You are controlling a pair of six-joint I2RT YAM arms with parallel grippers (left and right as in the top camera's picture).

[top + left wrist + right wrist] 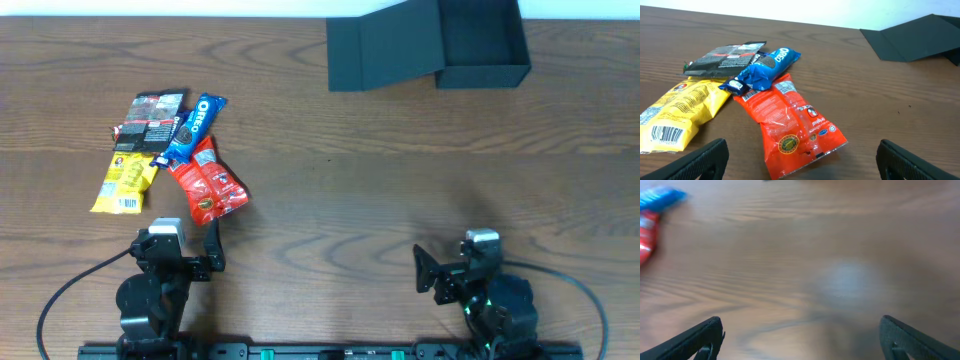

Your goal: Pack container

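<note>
The black container [482, 42] stands at the table's far right with its flap lid [385, 50] lying open to its left; the lid also shows in the left wrist view [917, 37]. Several snack packets lie at the left: a black one [152, 118], a blue Oreo one [192, 128], a yellow one [124, 182] and a red one [210, 182]. My left gripper [178, 243] is open and empty, just in front of the red packet [790, 122]. My right gripper [448, 268] is open and empty over bare table at the front right, far from the container.
The brown wooden table [400, 180] runs between the packets and the container. The right wrist view is blurred; the blue packet [660, 197] and red packet [646, 235] show at its left edge. Cables trail from both grippers.
</note>
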